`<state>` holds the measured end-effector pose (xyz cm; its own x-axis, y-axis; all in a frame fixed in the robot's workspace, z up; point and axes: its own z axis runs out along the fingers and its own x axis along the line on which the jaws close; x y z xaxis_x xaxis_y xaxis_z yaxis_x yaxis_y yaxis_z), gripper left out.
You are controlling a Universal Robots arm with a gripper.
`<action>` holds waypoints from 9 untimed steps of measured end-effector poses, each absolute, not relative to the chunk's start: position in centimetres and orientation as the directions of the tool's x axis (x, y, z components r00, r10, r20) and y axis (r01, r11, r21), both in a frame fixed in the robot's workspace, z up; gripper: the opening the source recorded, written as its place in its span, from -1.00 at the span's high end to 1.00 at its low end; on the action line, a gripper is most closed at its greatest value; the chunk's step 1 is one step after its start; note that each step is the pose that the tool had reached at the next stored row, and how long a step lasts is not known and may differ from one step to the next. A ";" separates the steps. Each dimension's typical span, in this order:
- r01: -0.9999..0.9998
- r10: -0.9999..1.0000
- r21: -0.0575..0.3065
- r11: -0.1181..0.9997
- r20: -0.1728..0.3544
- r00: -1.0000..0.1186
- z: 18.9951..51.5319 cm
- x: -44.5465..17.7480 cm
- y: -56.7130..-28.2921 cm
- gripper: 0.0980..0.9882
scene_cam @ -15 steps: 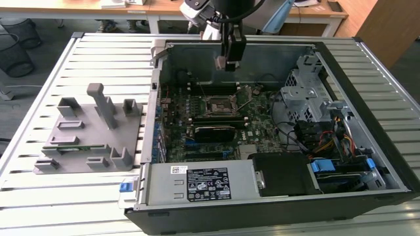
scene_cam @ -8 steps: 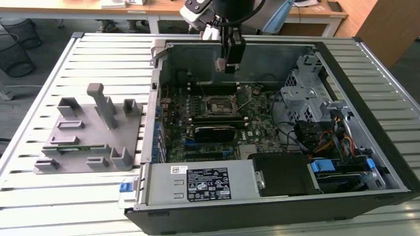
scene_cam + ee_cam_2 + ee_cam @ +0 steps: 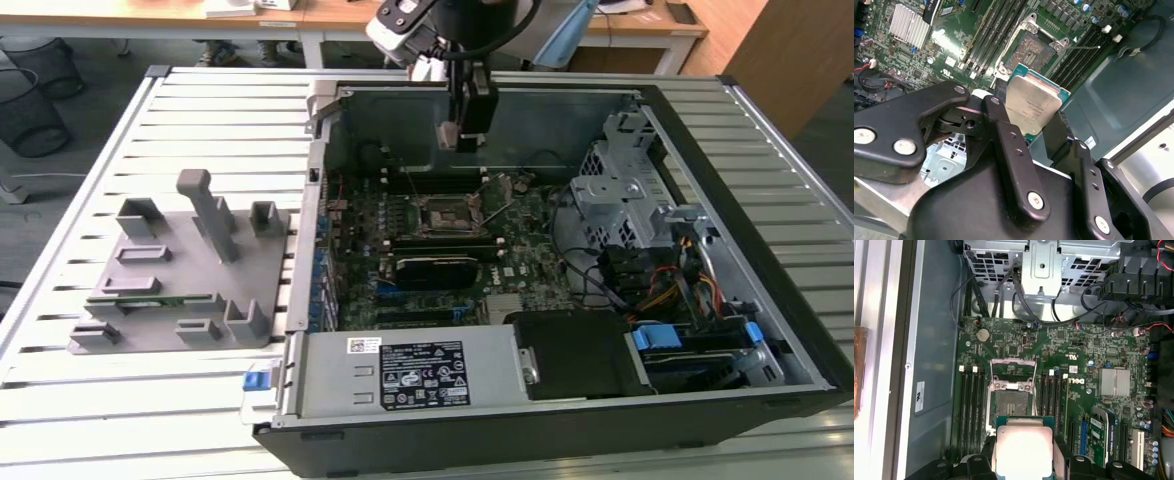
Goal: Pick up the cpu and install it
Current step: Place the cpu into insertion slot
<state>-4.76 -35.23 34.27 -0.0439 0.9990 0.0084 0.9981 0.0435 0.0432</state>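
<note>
Gripper (image 3: 1028, 119) pinching cpu (image 3: 1035, 102) by opposite edges above socket (image 3: 1029, 51); prob. light, stiff, contacts fragile, so hold edges only.

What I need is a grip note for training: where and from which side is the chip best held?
Probably by two opposite edges, coming from the side of its metal top. The chip is flat and square, so only its thin edges give parallel faces; the tool holds it that way here.
</note>
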 end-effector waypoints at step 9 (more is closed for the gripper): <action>0.998 0.999 0.043 0.044 0.008 -0.044 33.7 -4.8 -35.2 0.01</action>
<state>-4.76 -35.23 33.71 -0.0439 0.9990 0.0083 0.9981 0.0435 0.0431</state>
